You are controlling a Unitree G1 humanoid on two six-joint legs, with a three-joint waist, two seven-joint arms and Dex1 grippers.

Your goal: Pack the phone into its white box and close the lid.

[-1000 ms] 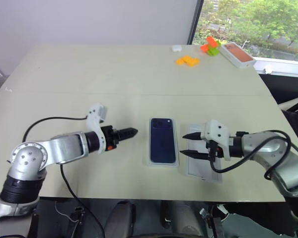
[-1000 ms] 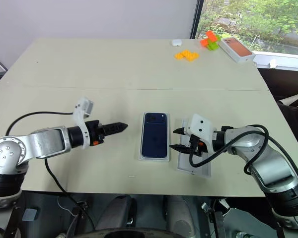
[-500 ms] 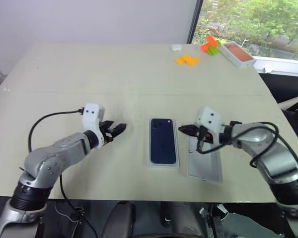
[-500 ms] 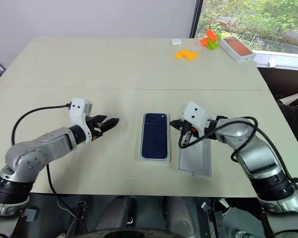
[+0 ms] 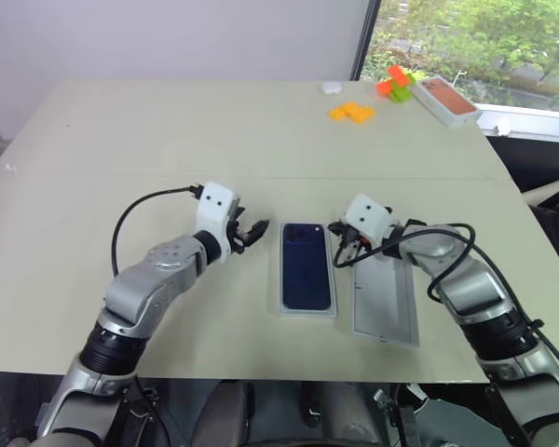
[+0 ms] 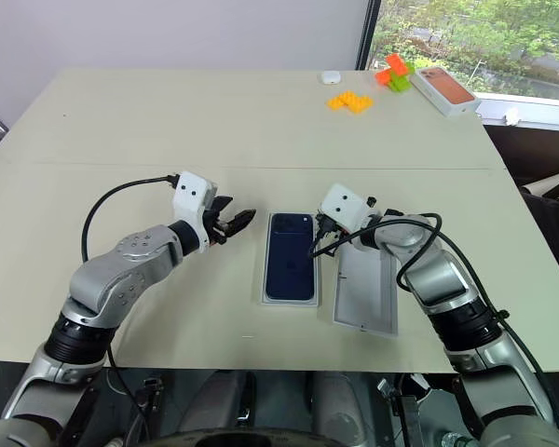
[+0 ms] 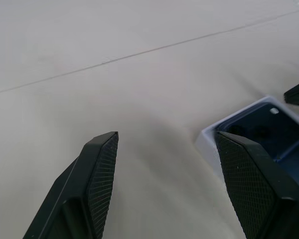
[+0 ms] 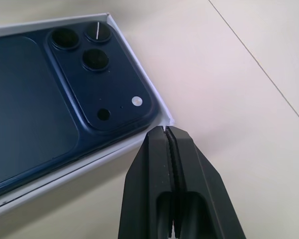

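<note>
The dark navy phone (image 5: pixel 306 270) lies camera side up inside the shallow white box (image 5: pixel 307 310) near the table's front middle. Just right of the box lies the lid (image 5: pixel 385 303), plain white side up. My right gripper (image 5: pixel 336 226) is shut with nothing in it. In the right wrist view its tips (image 8: pixel 164 130) sit right at the box's far right corner (image 8: pixel 162 117), beside the phone's camera cluster (image 8: pixel 97 59). My left gripper (image 5: pixel 256 228) stands open and empty just left of the box's far left corner (image 7: pixel 209 142), apart from it.
At the far right of the table are orange bricks (image 5: pixel 351 114), an orange and green block stack (image 5: pixel 393 86), a white box with an orange-red picture (image 5: pixel 444 101) and a small white object (image 5: pixel 332 89). The table's front edge runs just below the box and lid.
Both arms have moved in toward the far end of the box. The right gripper went from open to shut. The left wrist rolled, its fingers staying open.
</note>
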